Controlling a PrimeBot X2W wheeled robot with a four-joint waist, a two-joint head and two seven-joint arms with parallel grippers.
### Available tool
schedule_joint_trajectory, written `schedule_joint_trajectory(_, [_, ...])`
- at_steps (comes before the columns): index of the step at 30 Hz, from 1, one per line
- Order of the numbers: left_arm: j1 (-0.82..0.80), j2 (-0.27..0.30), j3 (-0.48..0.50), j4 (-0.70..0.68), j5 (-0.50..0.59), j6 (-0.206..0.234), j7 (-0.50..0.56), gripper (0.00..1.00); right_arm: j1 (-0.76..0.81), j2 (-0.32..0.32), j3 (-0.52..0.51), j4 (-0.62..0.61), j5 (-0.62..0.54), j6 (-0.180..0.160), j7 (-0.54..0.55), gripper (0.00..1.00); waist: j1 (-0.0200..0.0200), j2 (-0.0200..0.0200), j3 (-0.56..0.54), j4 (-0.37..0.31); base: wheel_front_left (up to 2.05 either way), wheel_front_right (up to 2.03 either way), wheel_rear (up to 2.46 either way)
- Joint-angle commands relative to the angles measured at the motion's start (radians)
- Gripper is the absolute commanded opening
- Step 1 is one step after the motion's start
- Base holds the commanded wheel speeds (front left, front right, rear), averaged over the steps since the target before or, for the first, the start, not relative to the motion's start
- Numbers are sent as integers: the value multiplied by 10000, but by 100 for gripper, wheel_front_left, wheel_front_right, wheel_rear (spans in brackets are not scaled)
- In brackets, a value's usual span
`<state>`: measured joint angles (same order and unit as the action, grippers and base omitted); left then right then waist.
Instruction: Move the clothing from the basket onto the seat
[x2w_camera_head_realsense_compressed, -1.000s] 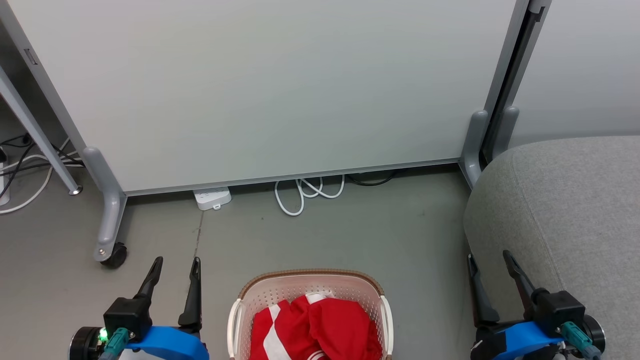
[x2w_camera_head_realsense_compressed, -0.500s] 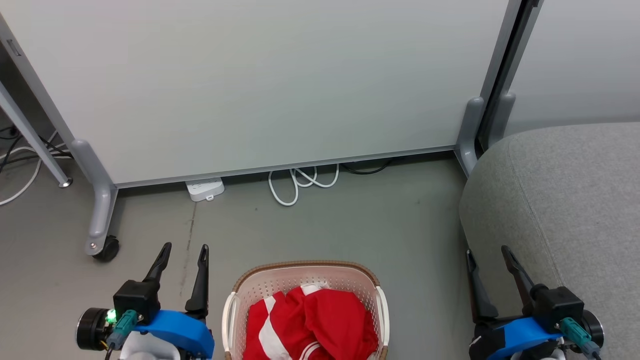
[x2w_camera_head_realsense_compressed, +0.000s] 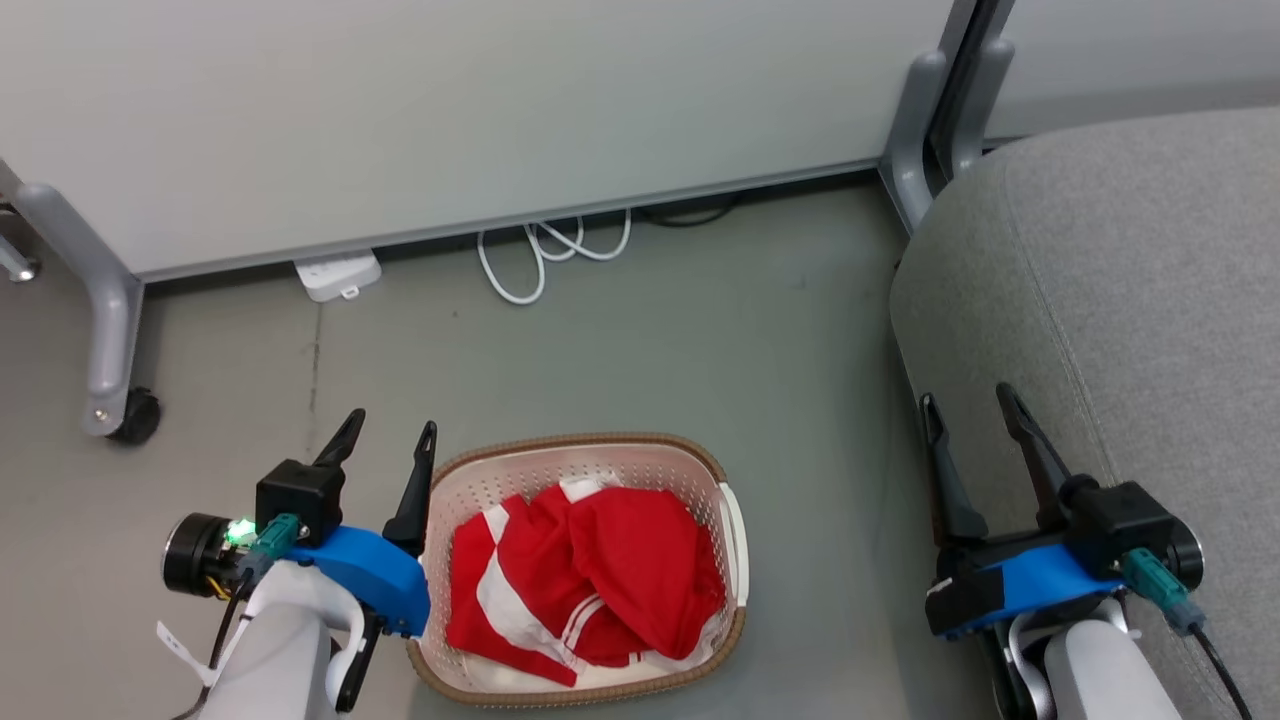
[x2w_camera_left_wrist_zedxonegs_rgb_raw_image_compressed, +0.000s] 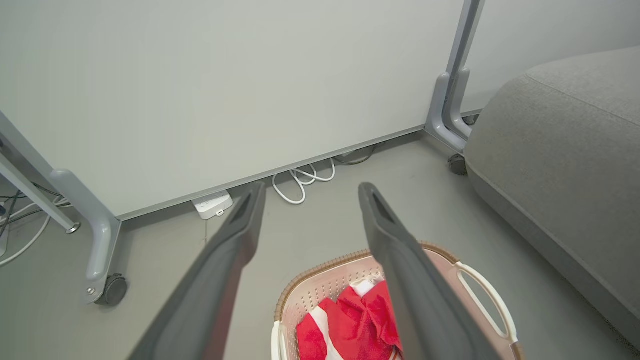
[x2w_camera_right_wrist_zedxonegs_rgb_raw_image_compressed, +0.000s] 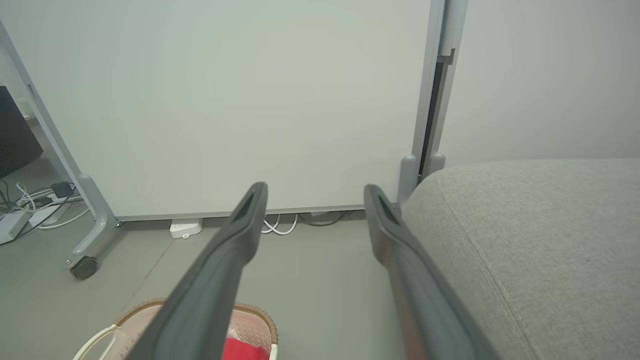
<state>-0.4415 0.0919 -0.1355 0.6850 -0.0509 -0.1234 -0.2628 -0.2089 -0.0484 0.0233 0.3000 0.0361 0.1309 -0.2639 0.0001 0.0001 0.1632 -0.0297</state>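
Red clothing (x2w_camera_head_realsense_compressed: 580, 575) with white stripes lies crumpled inside the cream basket (x2w_camera_head_realsense_compressed: 735, 545), which stands on the floor at the lower middle of the head view. My left gripper (x2w_camera_head_realsense_compressed: 390, 430) is open just left of the basket's rim, holding nothing. On the right, my right gripper (x2w_camera_head_realsense_compressed: 965, 400) is open over the left edge of the grey seat (x2w_camera_head_realsense_compressed: 1130, 270), also holding nothing. The left wrist view shows the clothing (x2w_camera_left_wrist_zedxonegs_rgb_raw_image_compressed: 350, 325) in the basket (x2w_camera_left_wrist_zedxonegs_rgb_raw_image_compressed: 480, 295) below the open fingers (x2w_camera_left_wrist_zedxonegs_rgb_raw_image_compressed: 235, 235). In the right wrist view the seat (x2w_camera_right_wrist_zedxonegs_rgb_raw_image_compressed: 525, 235) is at right and the basket (x2w_camera_right_wrist_zedxonegs_rgb_raw_image_compressed: 255, 312) sits low at left.
A white partition panel (x2w_camera_head_realsense_compressed: 450, 110) on grey castor legs (x2w_camera_head_realsense_compressed: 110, 350) stands behind the basket. A white power strip (x2w_camera_head_realsense_compressed: 337, 275) and a coiled white cable (x2w_camera_head_realsense_compressed: 540, 255) lie at its base. Bare grey floor (x2w_camera_head_realsense_compressed: 700, 340) separates basket and seat.
The whole head view has shifted upward, so the camera tilted down; more of the basket and clothing shows now. The left gripper sits closer to the basket's rim. Both grippers stay open.
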Motion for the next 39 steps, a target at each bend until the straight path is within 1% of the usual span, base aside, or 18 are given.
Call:
schedule_joint_trajectory(1, [-415, 169, -157, 333, 77, -17, -33, 100, -341, -34, 35, -103, -3, -3, -11, 100, -1, -1, 862, -322, 0, 0, 0])
schedule_joint_trajectory(2, [-415, 169, -157, 333, 77, -17, -33, 100, -341, -34, 35, -103, -3, -3, -11, 100, -1, -1, 862, -322, 0, 0, 0])
schedule_joint_trajectory(10, [-1829, 533, -1000, 1914, 245, -76, -31, 100, -1336, -30, 209, -362, 17, -3, -11, 100, -1, -1, 2402, -747, 0, 0, 0])
schedule_joint_trajectory(27, [-4623, 1168, -3904, 4955, 103, -74, 108, 100, -3090, -28, 264, -1036, -12, -3, -9, 100, -1, -1, 5489, -1504, 0, 0, 0])
schedule_joint_trajectory(32, [-5243, 1390, -4564, 5459, 40, -75, 254, 100, -3390, -28, 229, -1208, 28, -3, -10, 100, -1, -1, 6189, -1687, 0, 0, 0])
schedule_joint_trajectory(39, [-5907, 1725, -5429, 5814, 98, -75, 934, 100, -3609, -28, 257, -1421, 183, -3, -10, 100, -1, -1, 6946, -1875, 0, 0, 0])
